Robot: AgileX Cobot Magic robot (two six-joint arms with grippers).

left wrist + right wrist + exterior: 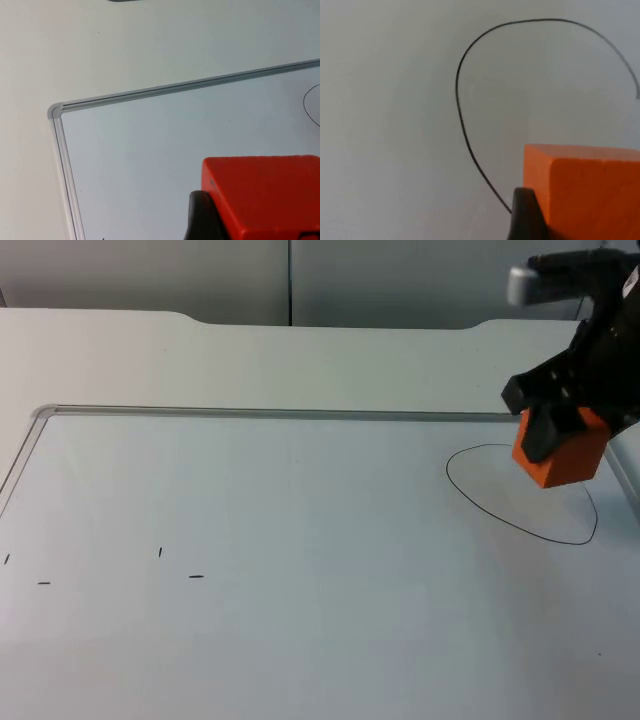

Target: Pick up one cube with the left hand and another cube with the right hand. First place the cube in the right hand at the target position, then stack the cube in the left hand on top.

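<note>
orange cube [562, 454] held in the right gripper [560, 430] at the far right of the bench [300, 370], tilted, hanging over the far part of a hand-drawn black oval outline [520, 494] on the whiteboard [300, 540]; whether it touches the board surface cannot be told. right gripper's fingers [540, 430] closed on the cube's sides, black arm coming in from the upper right corner in the top view. right wrist view: same orange cube [585, 192] against a black fingertip [525, 215], the oval line [470, 100] curving round beside and beyond it on the pale board. left wrist view: red cube [262, 197] clamped by the left gripper [250, 220], one black fingertip [202, 217] pressed to its side; beyond it the whiteboard's silver frame and rounded corner [56, 110], with white bench past the frame, and a short arc of the oval line [310, 105] at the board's far side. a few small black marks [160, 552] sit on the near left of the board in the top view, well apart from the oval. grey partition wall [290, 280] closes the far edge of the bench.
</note>
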